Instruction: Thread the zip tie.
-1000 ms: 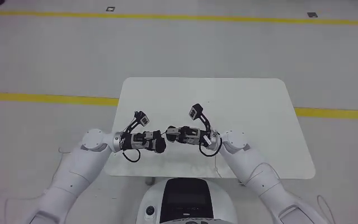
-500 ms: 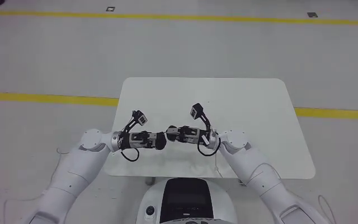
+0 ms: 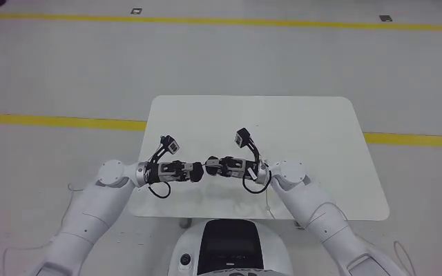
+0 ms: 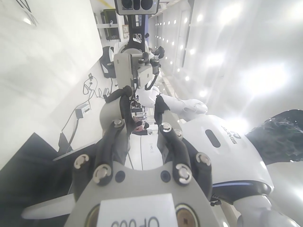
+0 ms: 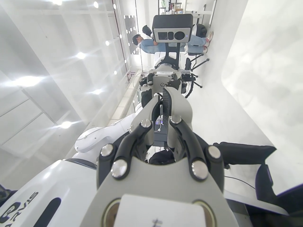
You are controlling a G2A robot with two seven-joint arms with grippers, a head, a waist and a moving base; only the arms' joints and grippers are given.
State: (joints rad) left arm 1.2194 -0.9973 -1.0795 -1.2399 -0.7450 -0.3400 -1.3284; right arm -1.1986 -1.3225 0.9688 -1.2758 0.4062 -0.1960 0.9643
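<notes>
Left: the left hand [image 4: 142, 103] is holding its two dark-tipped fingers [image 4: 124, 109] spread, with a clear gap between them and nothing that I can see gripped. It is hanging above the worktop [image 3: 311, 131], over the near edge toward the left corner.
Right: the right hand [image 5: 163, 92] is keeping its grey fingers [image 5: 182, 109] pressed together at the tips, with only a thin slit behind them. It is facing the left hand tip to tip, just beside it above that same near strip of the worktop.
Strip: a dark ribbed strip [image 5: 166, 109] is running along the inner face of one right finger. Pad or tie, I cannot tell.
Tie: the zip tie is proving too thin for me to pick out. I am guessing it is sitting where the two hands are meeting, off the worktop.
Change: over the last second the left hand has been hardly stirring, while the right hand has been dipping and turning a little. The staggered tips are now lining up nose to nose.
Meaning: I am reading this as the aiming step, with threading not yet showing as done. A small sideways miss is looking like the likely fault.
Writing: a white sticker [image 4: 136, 210] with short dark print is sitting on the left hand's base, cut off at the edge. A matching sticker [image 5: 163, 213] is sitting on the right hand's base. I am not quoting either.
</notes>
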